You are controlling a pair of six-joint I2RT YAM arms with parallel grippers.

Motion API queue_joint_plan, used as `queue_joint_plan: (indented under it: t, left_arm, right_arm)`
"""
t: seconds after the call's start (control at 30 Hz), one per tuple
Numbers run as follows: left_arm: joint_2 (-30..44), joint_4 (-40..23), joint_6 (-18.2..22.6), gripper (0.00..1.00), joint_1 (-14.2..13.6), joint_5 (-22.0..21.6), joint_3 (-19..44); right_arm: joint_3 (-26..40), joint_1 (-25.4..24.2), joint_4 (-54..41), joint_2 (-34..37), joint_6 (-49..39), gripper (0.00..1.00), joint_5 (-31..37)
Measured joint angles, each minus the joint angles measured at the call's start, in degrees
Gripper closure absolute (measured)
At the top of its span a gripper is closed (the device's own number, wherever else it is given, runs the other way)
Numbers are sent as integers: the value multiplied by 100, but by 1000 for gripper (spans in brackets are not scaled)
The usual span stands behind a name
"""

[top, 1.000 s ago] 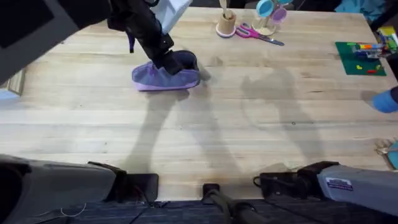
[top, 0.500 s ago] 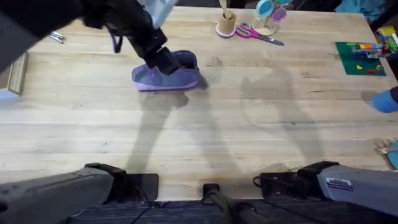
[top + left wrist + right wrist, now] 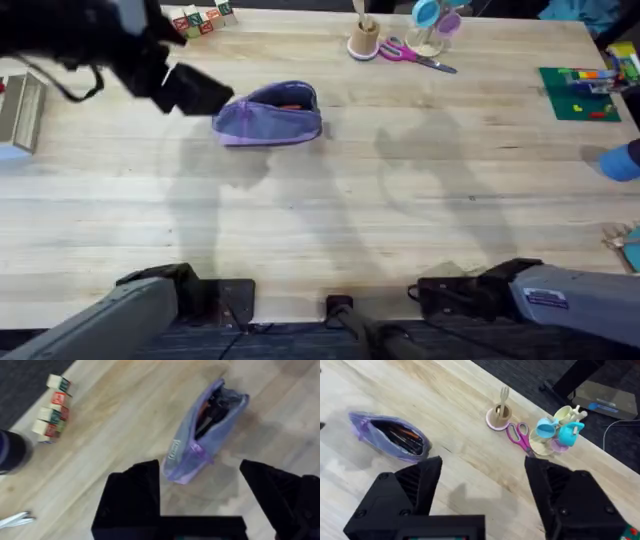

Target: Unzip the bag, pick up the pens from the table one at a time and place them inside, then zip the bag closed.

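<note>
Wooden table (image 3: 400, 200) holds the open bag (image 3: 268, 113); its label (image 3: 175, 449) is unreadable.

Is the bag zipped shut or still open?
Open: the bag gapes along its zipper, with pens visible inside.

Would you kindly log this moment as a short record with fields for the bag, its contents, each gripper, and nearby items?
bag: lavender pouch lying on the table, zipper open
contents: dark pens visible inside the opening, with something orange among them
left gripper: open, holding nothing, above the table just beside the bag's end
right gripper: open, holding nothing, above the table, apart from the bag
nearby items: pink-handled scissors at the far edge; letter blocks off to one side of the bag
</note>
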Motion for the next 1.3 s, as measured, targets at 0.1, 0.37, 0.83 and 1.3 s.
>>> queue_joint_plan:
  t: [0.1,0.37,0.83,1.3]
  left_arm:
    - [-1,-367,440,7,397,369,-136]
    - [1,-808,1795,6,1471,1217,-790]
    - [1,-727,3221,7,1732,1599,-1045]
    - [641,-1184,4406,7,1792,1714,-1047]
  right_arm:
    - [0,89,-2,0,43,5,0]
    - [0,561,0,0,87,6,-2]
    - [0,1241,-170,174,2167,5,-15]
    - [-2,1937,-100,846,3855,5,-341]
